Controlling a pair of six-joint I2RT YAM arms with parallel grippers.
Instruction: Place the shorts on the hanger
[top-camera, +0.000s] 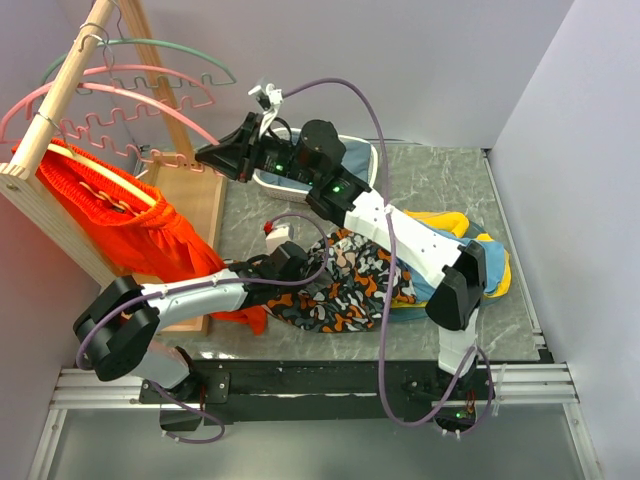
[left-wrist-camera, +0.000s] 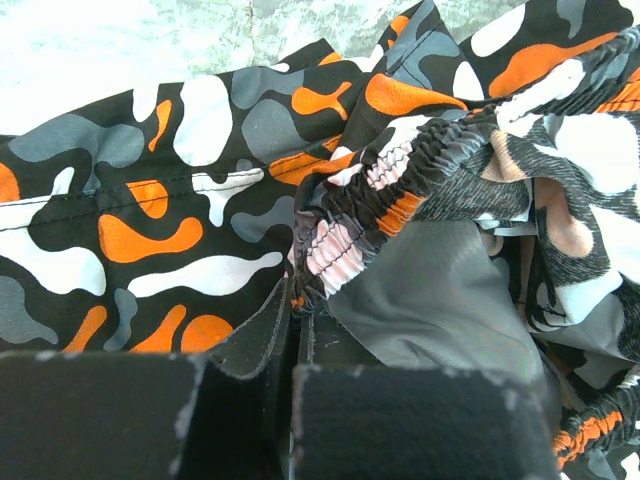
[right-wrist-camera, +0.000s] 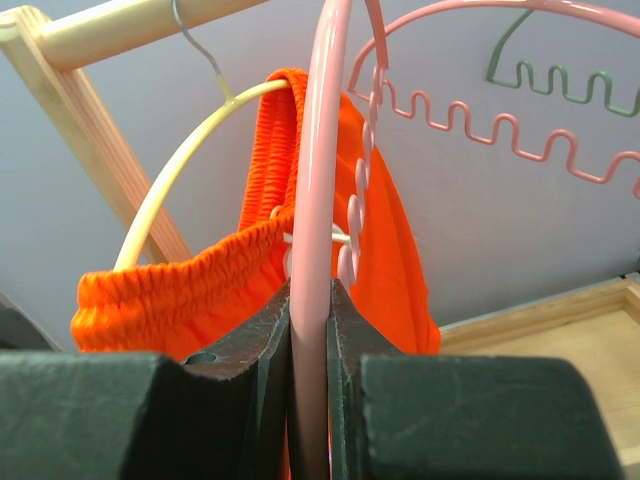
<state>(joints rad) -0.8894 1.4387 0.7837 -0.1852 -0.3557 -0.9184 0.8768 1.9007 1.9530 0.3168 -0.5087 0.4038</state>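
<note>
The shorts (top-camera: 352, 288), black with orange, white and grey blobs, lie crumpled on the table near the front middle. My left gripper (top-camera: 302, 268) is shut on their elastic waistband; in the left wrist view the jaws (left-wrist-camera: 297, 305) pinch the gathered edge of the shorts (left-wrist-camera: 180, 210). The pink hanger (top-camera: 130, 98) hangs from the wooden rack rod at the far left. My right gripper (top-camera: 207, 155) is shut on its right arm. In the right wrist view the pink hanger's arm (right-wrist-camera: 318, 180) runs up between the closed jaws (right-wrist-camera: 310, 300).
A plain orange garment (top-camera: 115, 225) hangs on a cream hanger (right-wrist-camera: 175, 170) on the wooden rack (top-camera: 60, 90). A green hanger (top-camera: 175, 48) and another pink wavy hanger hang behind. Light blue and yellow clothes (top-camera: 470, 245) lie at right. A pale bin (top-camera: 355, 165) stands at the back.
</note>
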